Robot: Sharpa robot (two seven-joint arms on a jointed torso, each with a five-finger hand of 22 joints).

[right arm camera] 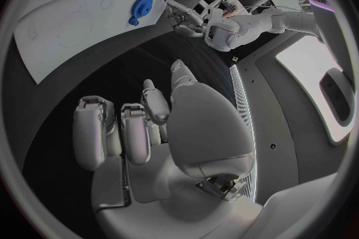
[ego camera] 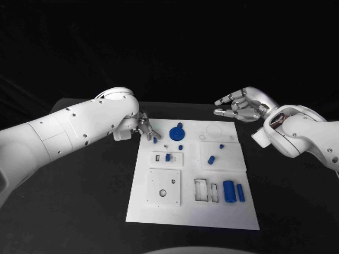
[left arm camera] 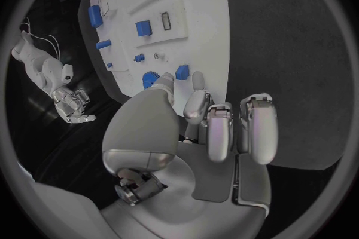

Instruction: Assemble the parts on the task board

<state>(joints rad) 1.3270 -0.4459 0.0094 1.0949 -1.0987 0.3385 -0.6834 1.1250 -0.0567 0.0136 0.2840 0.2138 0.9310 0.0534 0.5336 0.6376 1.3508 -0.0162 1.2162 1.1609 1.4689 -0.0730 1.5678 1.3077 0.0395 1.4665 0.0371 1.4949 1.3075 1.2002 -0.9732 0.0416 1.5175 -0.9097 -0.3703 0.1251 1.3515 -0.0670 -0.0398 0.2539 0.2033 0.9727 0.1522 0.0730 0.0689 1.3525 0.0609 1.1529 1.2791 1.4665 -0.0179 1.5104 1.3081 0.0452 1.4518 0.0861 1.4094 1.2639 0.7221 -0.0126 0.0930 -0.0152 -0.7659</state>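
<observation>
The white task board (ego camera: 192, 211) lies in the middle of the table. My left hand (ego camera: 145, 128) hovers at its far left corner, its fingertips (left arm camera: 198, 80) right by a small blue peg (ego camera: 155, 140); contact cannot be made out. Beside them sits a blue gear (ego camera: 177, 129), which the wrist views also catch (left arm camera: 152, 79) (right arm camera: 140, 8). My right hand (ego camera: 242, 106) is raised beyond the board's far right corner, fingers apart and holding nothing. Several more blue parts lie on the board, among them a fat cylinder (ego camera: 228, 191) and a slim bar (ego camera: 240, 193).
A raised square plate with holes (ego camera: 164, 187) and two rectangular slots (ego camera: 202, 190) take up the board's near half. Small blue pieces (ego camera: 212, 159) (ego camera: 168, 157) sit mid-board. Black tabletop (ego camera: 86, 211) surrounds the board on both sides.
</observation>
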